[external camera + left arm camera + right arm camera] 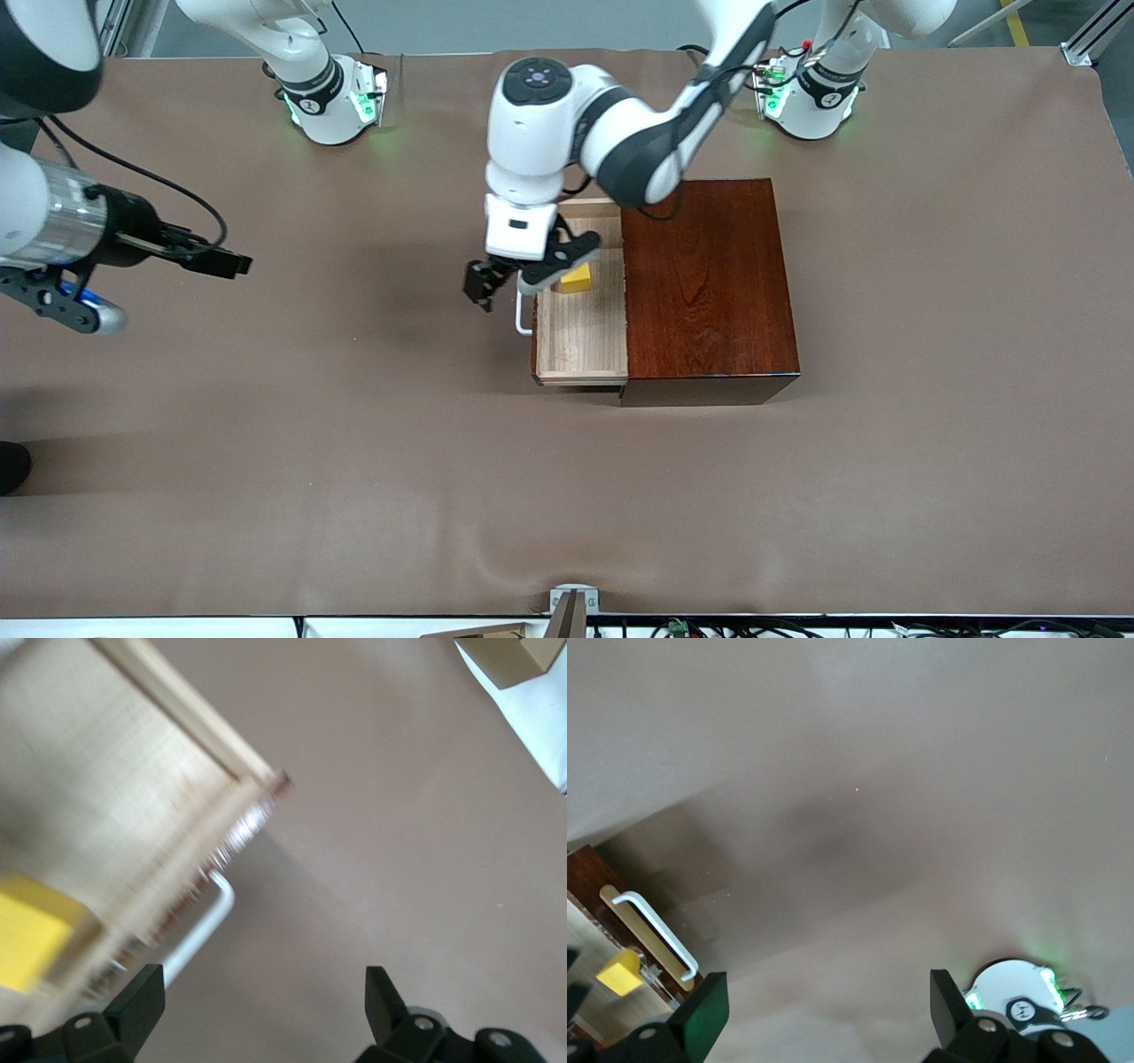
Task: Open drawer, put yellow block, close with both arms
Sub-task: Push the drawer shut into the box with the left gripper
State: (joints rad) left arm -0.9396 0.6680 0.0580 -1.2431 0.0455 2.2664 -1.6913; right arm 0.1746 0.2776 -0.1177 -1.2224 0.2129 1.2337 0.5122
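Note:
The dark wooden box (709, 283) stands mid-table with its drawer (580, 341) pulled out toward the right arm's end, pale inside. The yellow block (578, 280) (27, 941) (620, 973) lies in the drawer. My left gripper (512, 278) (261, 1001) hangs open and empty over the drawer's front and its white handle (523, 321) (200, 928) (656, 935). One of its fingers (479, 287) is outside the front, above the table. My right gripper (221, 262) (824, 1010) waits open and empty above the table, well away from the box.
The brown table cover (354, 443) spreads bare around the box. Both arm bases (332, 102) (811, 93) glow green at the table's edge farthest from the front camera. A camera mount (572, 604) sits at the nearest edge.

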